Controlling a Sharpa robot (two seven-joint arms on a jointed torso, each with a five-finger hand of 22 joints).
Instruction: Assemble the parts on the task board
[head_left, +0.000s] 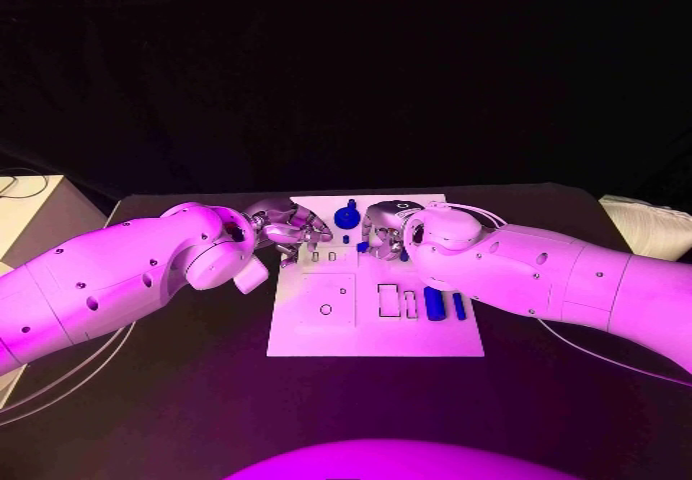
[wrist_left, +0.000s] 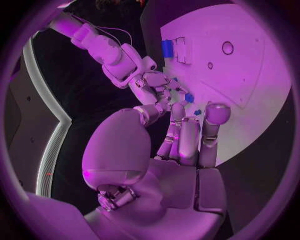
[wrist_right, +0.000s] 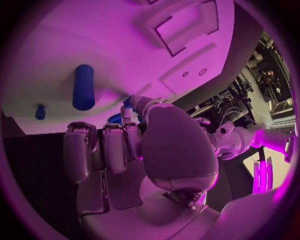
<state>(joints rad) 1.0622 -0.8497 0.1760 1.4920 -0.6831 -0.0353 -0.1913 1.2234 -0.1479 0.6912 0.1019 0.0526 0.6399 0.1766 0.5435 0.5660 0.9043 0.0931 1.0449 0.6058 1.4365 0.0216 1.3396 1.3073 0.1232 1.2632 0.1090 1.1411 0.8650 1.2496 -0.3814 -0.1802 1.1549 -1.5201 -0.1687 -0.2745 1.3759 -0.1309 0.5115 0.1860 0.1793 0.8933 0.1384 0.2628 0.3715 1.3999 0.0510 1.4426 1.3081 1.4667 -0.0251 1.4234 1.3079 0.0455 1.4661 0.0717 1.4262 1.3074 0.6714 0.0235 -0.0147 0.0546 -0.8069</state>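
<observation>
Head view shows both hands, left hand (head_left: 284, 228) and right hand (head_left: 382, 232), meeting over the task board's (head_left: 361, 335) far half, grips unreadable, near small blue parts (head_left: 433, 303) that look light, rigid, slippery, best pinched mid-body.

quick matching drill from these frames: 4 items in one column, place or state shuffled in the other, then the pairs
Items
1. left hand
2. right hand
3. blue knob-shaped part
4. blue cylinder parts

Places
A. lying side by side on the task board's near right part
B. on the board's far edge, between the two hands
C. over the board's far left corner
D. over the far middle of the board, right of the knob-shaped part

Pairs: 1-C, 2-D, 3-B, 4-A
</observation>
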